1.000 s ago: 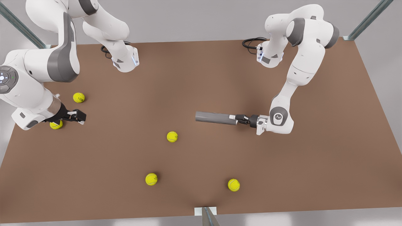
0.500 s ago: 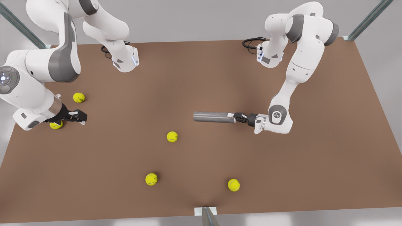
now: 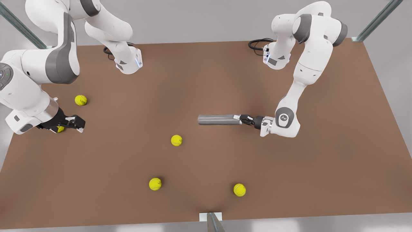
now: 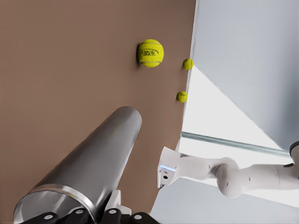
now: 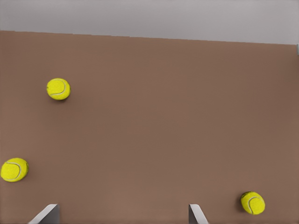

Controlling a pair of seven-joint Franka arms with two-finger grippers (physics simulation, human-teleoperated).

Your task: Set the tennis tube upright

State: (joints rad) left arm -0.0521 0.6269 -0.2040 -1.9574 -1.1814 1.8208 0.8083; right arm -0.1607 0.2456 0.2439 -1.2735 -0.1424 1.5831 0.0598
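Now the long grey tennis tube [image 3: 216,119] with a shiny metal rim lies flat, pointing sideways over the middle of the flat brown table [image 3: 206,80]; the left gripper [image 3: 242,119], on the front view's right, has its two fingers pinched shut on the tube's open rim end; in the left wrist view the tube [image 4: 88,175] stretches away from the black fingers [image 4: 77,216], toward a small yellow tennis ball [image 4: 150,52]; the right gripper [image 3: 76,124] waits over the table near the front view's left edge; its two pale fingertips [image 5: 44,214] stand wide apart with nothing between them; a yellow ball [image 3: 60,129] peeks out from under that gripper and another ball [image 3: 80,100] sits near it; three more yellow balls [image 3: 176,140] are spread out on the table's near half.
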